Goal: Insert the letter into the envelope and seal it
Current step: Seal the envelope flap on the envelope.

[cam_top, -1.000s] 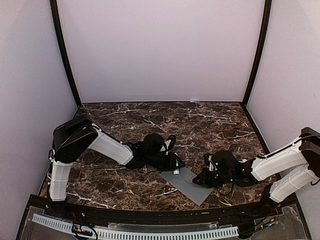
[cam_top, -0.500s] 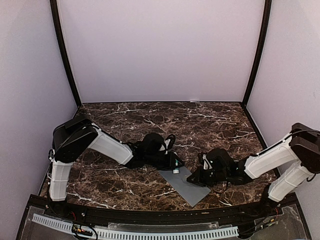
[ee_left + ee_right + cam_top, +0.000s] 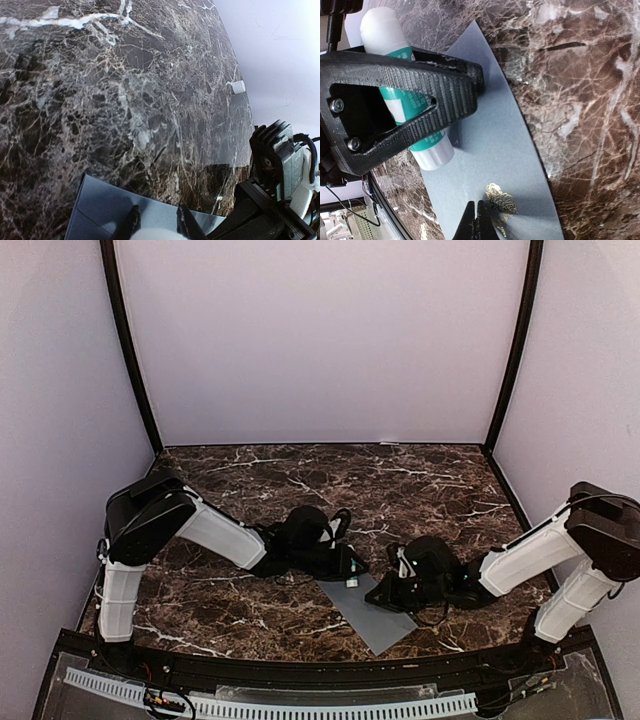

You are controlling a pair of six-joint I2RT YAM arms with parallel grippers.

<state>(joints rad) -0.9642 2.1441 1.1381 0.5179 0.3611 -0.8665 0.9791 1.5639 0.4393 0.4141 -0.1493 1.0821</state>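
My right gripper (image 3: 475, 220) has its fingertips drawn together with no gap I can see. They are planted on the grey face of the envelope (image 3: 495, 150), just beside a small gold floral emblem (image 3: 499, 196). From there the paper runs away toward my left gripper (image 3: 157, 227), which is clamped on a white-and-teal glue stick (image 3: 432, 150). The stick's lower end sits over the envelope's far-left end (whether it touches the paper I cannot tell).

From above, the envelope lies flat on the marble desk (image 3: 250, 480), near the front and between the two arms. Its long axis runs diagonally from far-left to near-right. The left gripper is at the far-left short end and the right gripper is on the right-hand long edge, about midway along. Both arms are on it, and the right gripper is a little nearer the front.

The letter is not visible in any view, so I take it to be inside already and the sealing step to be in hand. I reckon the next move turns on that diagonal. Any stroke with the stick should follow the long axis toward the right gripper, which is sliding the paper's near end to the left.
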